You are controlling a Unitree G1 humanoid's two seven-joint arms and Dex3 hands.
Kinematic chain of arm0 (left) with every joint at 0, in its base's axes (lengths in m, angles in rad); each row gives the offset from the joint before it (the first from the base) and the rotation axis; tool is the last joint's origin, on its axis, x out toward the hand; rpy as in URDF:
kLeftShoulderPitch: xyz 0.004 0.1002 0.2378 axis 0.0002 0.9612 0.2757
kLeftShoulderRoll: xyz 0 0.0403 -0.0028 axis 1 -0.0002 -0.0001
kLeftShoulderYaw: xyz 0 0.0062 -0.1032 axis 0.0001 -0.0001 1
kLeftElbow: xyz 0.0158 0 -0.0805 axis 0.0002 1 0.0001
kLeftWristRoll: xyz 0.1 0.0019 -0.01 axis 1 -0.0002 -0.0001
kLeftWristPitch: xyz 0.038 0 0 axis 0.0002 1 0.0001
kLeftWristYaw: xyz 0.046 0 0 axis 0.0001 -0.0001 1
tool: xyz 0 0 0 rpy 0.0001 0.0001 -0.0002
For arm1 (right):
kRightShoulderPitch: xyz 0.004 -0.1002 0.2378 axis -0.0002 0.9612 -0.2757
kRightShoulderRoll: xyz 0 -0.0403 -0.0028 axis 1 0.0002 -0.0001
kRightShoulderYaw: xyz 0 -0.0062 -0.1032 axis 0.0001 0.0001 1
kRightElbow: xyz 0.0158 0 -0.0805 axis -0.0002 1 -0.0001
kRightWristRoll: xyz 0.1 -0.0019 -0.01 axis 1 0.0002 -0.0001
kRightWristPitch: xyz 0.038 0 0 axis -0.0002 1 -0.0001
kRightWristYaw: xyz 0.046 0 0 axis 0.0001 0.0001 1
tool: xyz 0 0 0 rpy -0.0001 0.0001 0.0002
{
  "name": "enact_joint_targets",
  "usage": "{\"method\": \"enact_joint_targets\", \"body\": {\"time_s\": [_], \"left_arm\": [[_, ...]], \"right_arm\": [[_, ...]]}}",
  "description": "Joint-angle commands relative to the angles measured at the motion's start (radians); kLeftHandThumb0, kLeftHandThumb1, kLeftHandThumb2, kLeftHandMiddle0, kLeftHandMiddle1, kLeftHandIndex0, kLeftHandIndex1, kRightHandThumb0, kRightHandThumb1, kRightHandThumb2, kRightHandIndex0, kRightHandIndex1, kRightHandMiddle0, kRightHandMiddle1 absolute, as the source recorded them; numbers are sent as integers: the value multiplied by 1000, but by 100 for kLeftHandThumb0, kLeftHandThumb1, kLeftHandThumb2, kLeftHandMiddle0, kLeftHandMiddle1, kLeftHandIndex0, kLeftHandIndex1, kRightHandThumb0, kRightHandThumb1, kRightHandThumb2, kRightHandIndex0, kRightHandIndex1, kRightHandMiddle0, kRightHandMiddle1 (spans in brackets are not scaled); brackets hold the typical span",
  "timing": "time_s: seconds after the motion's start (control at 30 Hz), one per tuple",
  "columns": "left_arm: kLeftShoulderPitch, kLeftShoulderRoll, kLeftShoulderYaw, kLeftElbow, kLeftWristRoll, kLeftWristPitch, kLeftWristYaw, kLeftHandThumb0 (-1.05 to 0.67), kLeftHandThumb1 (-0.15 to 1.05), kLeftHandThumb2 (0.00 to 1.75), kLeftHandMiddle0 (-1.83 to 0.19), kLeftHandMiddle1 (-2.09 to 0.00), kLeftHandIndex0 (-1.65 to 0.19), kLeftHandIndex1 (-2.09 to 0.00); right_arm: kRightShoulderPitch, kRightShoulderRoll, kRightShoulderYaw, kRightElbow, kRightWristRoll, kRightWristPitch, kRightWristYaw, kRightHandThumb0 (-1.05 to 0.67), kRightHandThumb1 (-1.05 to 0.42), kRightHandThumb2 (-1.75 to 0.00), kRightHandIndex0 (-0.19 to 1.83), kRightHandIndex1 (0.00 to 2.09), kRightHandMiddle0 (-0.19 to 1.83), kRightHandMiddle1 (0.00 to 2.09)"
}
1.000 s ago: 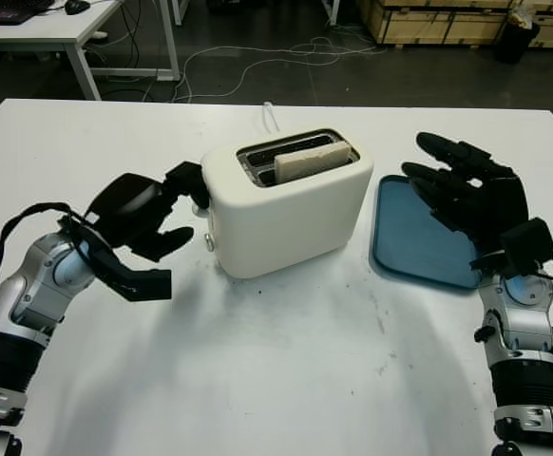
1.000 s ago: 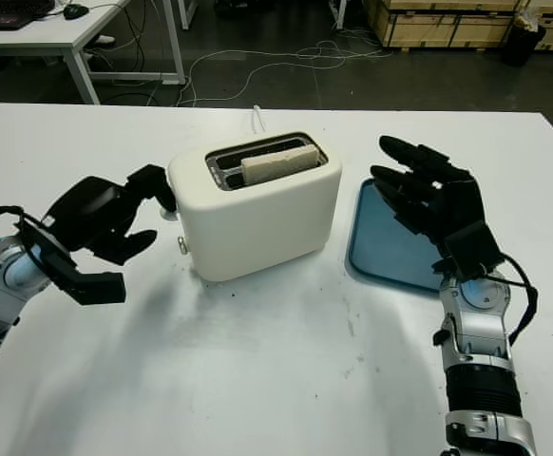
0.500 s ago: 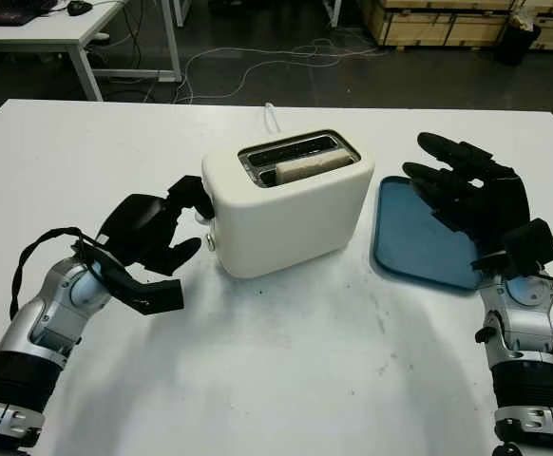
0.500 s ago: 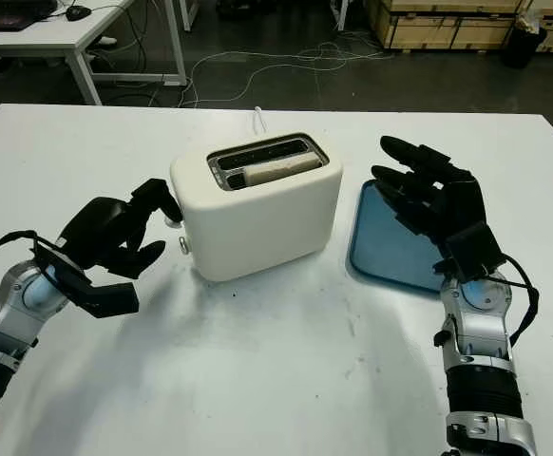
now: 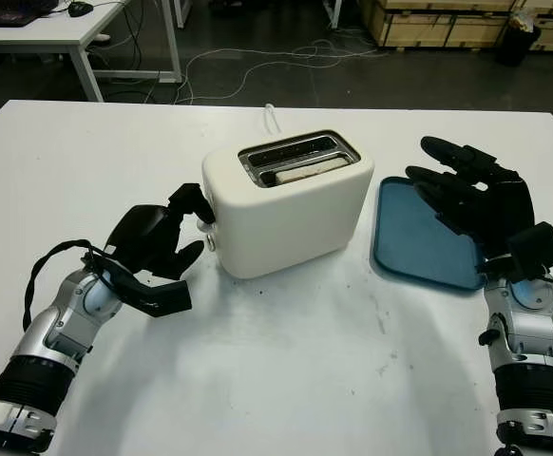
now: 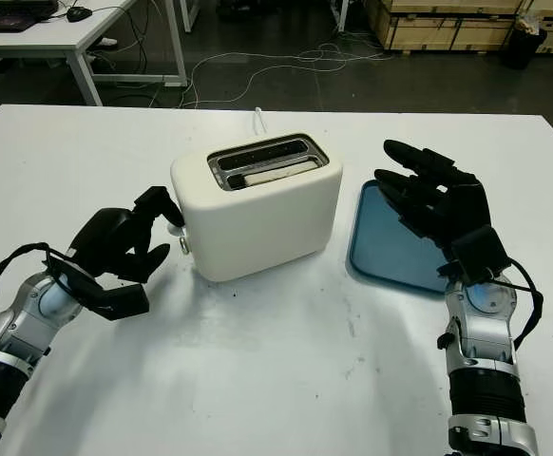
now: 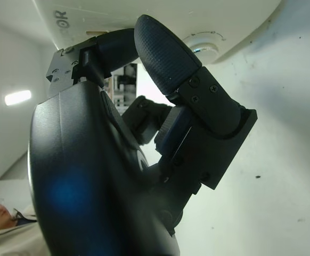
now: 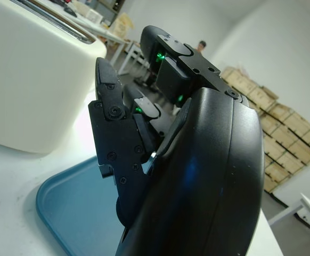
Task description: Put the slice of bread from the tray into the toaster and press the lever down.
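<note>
The white toaster (image 5: 286,204) stands mid-table. The slice of bread (image 5: 305,171) sits low in its front slot, only the top edge showing. My left hand (image 5: 191,223) is curled against the toaster's left end, one finger (image 7: 160,53) pressed on the lever there, just above the round knob (image 7: 205,42). The lever's pale end shows just below that finger. My right hand (image 5: 467,195) hovers open over the blue tray (image 5: 409,247), which lies bare to the right of the toaster.
A white cord (image 5: 272,114) runs from behind the toaster toward the table's far edge. Beyond it are a dark floor with cables, another white table (image 5: 58,28) and wooden crates (image 5: 438,19). A person (image 7: 0,224) is partly in the left wrist view.
My left hand has slid down along the toaster's left end, and the bread has sunk from standing proud of the slot to deep inside it. The right hand has barely moved.
</note>
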Motion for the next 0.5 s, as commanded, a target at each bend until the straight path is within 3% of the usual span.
{"method": "enact_joint_targets", "body": {"time_s": [0.0,0.23,0.47], "left_arm": [[28,-31,-32,19,8,18,-19,-84,70,132,-93,-175,0,-166],[55,-52,-31,7,-7,42,3,-83,70,134,-81,-175,0,-162],[71,-45,-36,-16,-12,33,-5,-86,75,128,-85,-175,0,-162]], "right_arm": [[6,-3,-7,-14,14,-25,7,-29,-92,-10,90,2,80,1],[7,-4,-10,-15,13,-30,11,-30,-92,-9,91,1,81,1],[6,-5,-11,-12,16,-32,16,-32,-92,-9,92,1,82,1]]}}
